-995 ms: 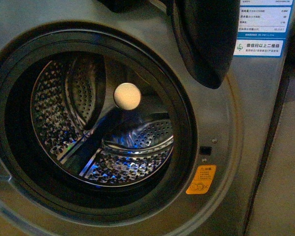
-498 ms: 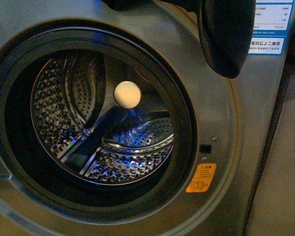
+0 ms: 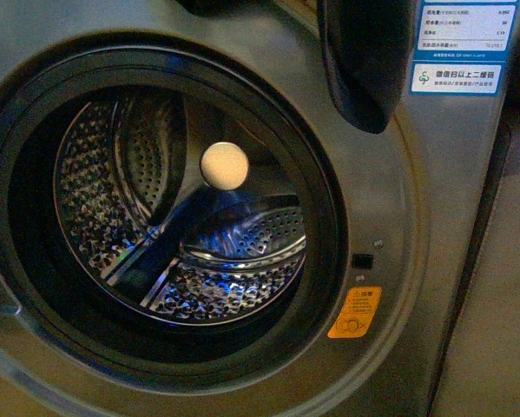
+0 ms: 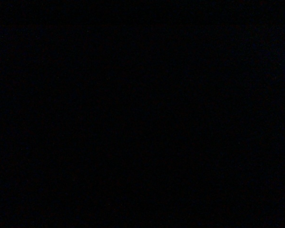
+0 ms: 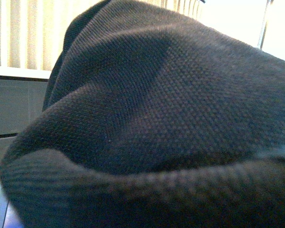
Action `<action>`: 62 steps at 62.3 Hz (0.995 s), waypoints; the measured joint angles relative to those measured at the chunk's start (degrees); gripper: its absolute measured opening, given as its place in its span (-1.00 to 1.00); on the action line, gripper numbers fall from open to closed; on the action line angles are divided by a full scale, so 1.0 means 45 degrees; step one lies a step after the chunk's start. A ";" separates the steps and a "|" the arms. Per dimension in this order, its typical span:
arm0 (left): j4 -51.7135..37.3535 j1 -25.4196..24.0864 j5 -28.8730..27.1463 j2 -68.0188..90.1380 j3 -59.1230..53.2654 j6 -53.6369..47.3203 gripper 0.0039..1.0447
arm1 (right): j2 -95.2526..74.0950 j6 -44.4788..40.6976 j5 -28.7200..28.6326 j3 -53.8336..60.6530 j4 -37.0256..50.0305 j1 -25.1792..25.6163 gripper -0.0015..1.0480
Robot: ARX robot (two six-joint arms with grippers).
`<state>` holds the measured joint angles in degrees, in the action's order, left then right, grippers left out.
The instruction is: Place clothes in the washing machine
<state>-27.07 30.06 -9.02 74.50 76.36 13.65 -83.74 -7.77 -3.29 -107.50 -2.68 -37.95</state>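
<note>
The grey washing machine fills the front view, its round black-rimmed porthole open onto the perforated steel drum. The clothes, dark navy fabric, hang from the top edge of the picture, to the upper right of the porthole and partly over the machine's front panel. In the right wrist view the clothes cover nearly the whole picture and hide the right gripper's fingers, which are shut on them. The left wrist view is dark. Neither gripper shows in the front view.
An orange warning sticker sits at the porthole's lower right, blue-white labels at the upper right. A pale round disc shows inside the drum. Vertical blinds stand behind the fabric in the right wrist view.
The hanging clothes swung right half a second ago and have now come back left. Their lower end hangs higher than one second ago.
</note>
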 joint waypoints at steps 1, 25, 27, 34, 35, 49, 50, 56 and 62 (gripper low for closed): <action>-0.0010 -0.0029 -0.0010 0.0000 0.0000 0.0000 -0.33 | 0.0000 0.0005 0.0000 0.0000 0.0005 0.0000 -0.08; -0.0544 -0.0423 0.0442 -0.0627 -0.1073 0.0325 -0.76 | 0.0000 0.0078 -0.0199 0.0000 0.0015 -0.0063 0.87; -0.0602 -0.0452 0.0476 -0.0714 -0.1234 0.0335 -0.76 | -0.0010 0.0092 -0.0204 0.0000 0.0015 -0.0063 0.85; -0.0874 -0.0583 0.0738 -0.1350 -0.2166 0.0476 -0.76 | -0.0019 0.0136 -0.0296 0.0000 0.0015 -0.0097 0.85; -0.0908 -0.0583 0.0748 -0.1423 -0.2268 0.0481 -0.76 | -0.0019 0.0146 -0.0296 0.0000 0.0015 -0.0102 0.85; -0.1409 -0.0714 0.0928 -0.2963 -0.4405 0.0733 -0.76 | -0.0053 0.0209 0.0087 0.0034 0.0160 -0.0180 0.85; -0.1423 -0.0733 0.0899 -0.3031 -0.4512 0.0738 -0.76 | -0.0053 0.0272 0.0364 0.0097 0.0364 -0.0214 0.85; -0.1496 -0.0976 0.0889 -0.3478 -0.5241 0.0748 -0.77 | -0.0044 0.1224 0.3002 0.0291 0.2346 -0.0389 0.85; -0.1588 -0.1175 0.0947 -0.3793 -0.5931 0.0699 -0.77 | 0.0374 0.1574 0.4303 0.1064 0.2997 -0.0602 0.85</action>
<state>-34.22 24.77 -4.75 57.43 49.67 16.80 -82.06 -0.69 16.08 -102.72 10.81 -40.66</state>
